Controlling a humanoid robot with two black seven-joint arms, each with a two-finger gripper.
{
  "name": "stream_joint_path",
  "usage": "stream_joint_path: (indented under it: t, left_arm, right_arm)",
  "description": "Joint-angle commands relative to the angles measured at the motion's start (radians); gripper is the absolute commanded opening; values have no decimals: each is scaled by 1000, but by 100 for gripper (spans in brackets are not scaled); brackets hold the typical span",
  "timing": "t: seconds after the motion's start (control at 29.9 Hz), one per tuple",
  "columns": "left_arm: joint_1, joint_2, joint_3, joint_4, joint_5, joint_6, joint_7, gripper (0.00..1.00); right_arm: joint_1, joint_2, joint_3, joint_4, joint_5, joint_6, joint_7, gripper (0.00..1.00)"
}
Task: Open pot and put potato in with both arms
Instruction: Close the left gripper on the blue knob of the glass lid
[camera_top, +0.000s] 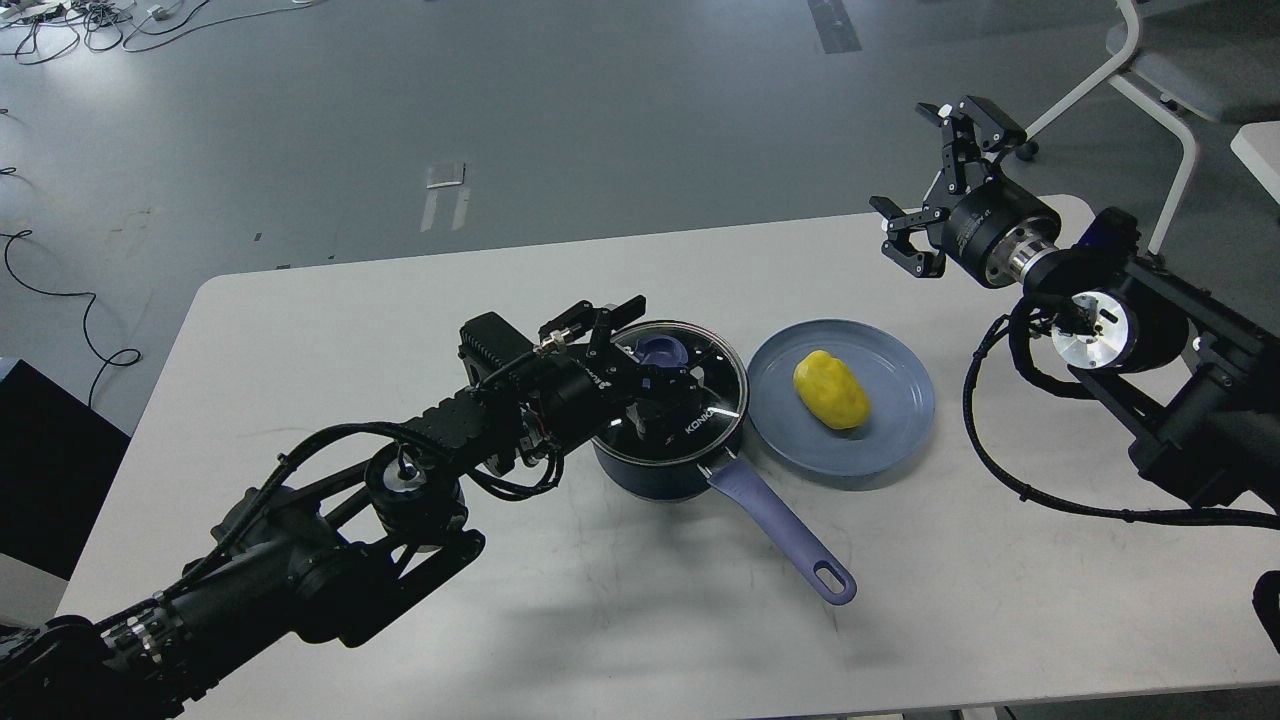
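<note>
A dark blue pot (650, 465) with a lilac handle (785, 535) stands mid-table, with its glass lid (715, 385) on. The lid's lilac knob (660, 350) lies between the spread fingers of my left gripper (645, 348), which sits low over the lid. The jaws look open and no grip on the knob shows. A yellow potato (830, 390) lies on a blue plate (885, 425) just right of the pot. My right gripper (925, 175) is open and empty, held high over the table's far right corner, well apart from the potato.
A white table (350, 330) carries everything; its front edge runs along the bottom. A white chair (1160, 70) stands behind the far right corner. A dark box (40, 450) sits off the table's left edge. Cables (60, 20) lie on the floor.
</note>
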Motion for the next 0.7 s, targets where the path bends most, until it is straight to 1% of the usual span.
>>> stream_joint_path:
  t: [0.0, 0.67]
  left_arm:
    - [14, 0, -1, 6, 0, 6, 0, 98]
    - [43, -11, -1, 22, 0, 7, -2, 98]
  right_arm:
    - [0, 0, 0, 0, 0, -1, 1, 100]
    - [0, 0, 2, -5, 0, -1, 0, 100]
